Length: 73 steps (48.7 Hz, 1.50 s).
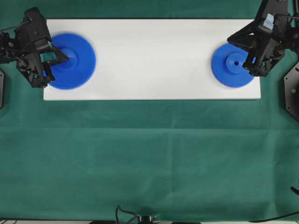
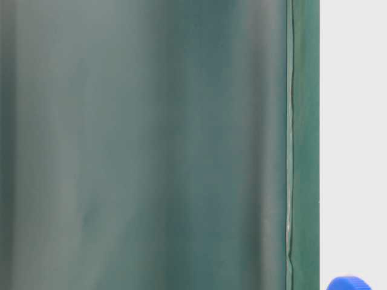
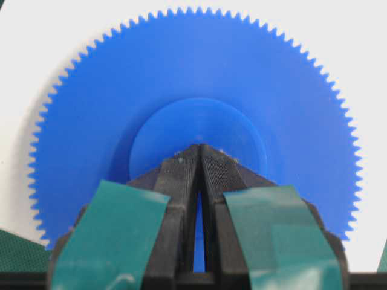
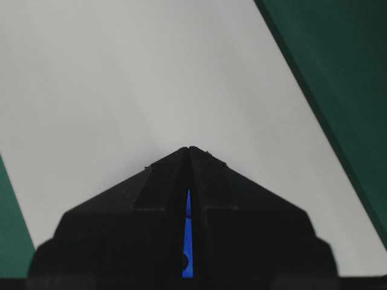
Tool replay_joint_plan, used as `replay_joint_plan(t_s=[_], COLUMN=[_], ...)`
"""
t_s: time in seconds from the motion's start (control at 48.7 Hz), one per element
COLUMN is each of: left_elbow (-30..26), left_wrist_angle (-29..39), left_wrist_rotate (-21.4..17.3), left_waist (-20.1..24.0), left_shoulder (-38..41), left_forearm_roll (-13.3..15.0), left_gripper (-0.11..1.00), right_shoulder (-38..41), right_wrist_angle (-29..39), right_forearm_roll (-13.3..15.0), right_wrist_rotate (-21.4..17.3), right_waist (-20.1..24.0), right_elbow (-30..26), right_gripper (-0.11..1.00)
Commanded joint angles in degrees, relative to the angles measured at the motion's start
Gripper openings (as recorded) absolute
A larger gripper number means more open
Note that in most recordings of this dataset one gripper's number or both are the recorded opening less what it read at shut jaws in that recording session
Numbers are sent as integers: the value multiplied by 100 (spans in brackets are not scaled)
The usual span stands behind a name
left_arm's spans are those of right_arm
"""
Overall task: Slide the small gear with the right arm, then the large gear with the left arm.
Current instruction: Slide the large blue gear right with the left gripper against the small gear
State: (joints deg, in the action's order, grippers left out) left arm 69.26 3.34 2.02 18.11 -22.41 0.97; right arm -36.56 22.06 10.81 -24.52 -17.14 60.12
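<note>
From overhead we see a white board (image 1: 154,58) lying on a green cloth (image 1: 149,158), with the large gear (image 1: 74,60) flat at the board's left end and the small gear (image 1: 232,65) flat at its right end, the two well apart. Between them the board is bare, so nothing stands in the way along its length. The large gear reaches close to the board's left and near edges; the small gear sits near the right and near edges. The left gripper (image 1: 63,58) rests over the large gear's hub, and the right gripper (image 1: 250,60) stands at the small gear's right side, beside its hub. In the table-level view we make out blurred green cloth, the pale board (image 2: 354,121) and a sliver of a blue gear (which one we cannot tell). From the left wrist we look down on the large gear (image 3: 193,90), its teeth clear all round, white board beyond; the teal-taped left gripper (image 3: 199,148) has its fingers pressed together at the tip, set on the hub and holding nothing. From the right wrist the right gripper (image 4: 189,148) is likewise closed to a point, a thin strip of blue showing through the slit; open white board (image 4: 151,72) stretches ahead, its edge and green cloth to the right.
</note>
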Motion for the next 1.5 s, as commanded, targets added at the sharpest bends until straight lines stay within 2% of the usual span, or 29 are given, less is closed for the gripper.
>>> replay_joint_plan(t_s=[0.0, 0.431, 0.616, 0.924, 1.253, 1.478], left_elbow=[0, 0, -360, -1837, -3920, -4896], left_wrist_angle=[97, 360, -53, -475, -545, -404], left_wrist_rotate=[-9, 18, 18, 18, 9, 9], left_waist=[18, -44, -202, -571, -923, -1020], left_shoulder=[53, 105, 826, 2777, 4034, 4711], left_forearm_roll=[9, 9, 9, 9, 9, 9], left_gripper=[0, 0, 0, 0, 0, 0], right_shoulder=[0, 0, 0, 0, 9, 9], right_wrist_angle=[-35, -35, -35, -35, -44, -44], right_forearm_roll=[9, 18, 18, 18, 18, 18], right_wrist_rotate=[0, 9, 18, 18, 18, 18], right_waist=[9, 9, 9, 18, 18, 18], right_elbow=[-141, -132, -132, -132, -132, -123], right_gripper=[53, 53, 53, 53, 53, 53])
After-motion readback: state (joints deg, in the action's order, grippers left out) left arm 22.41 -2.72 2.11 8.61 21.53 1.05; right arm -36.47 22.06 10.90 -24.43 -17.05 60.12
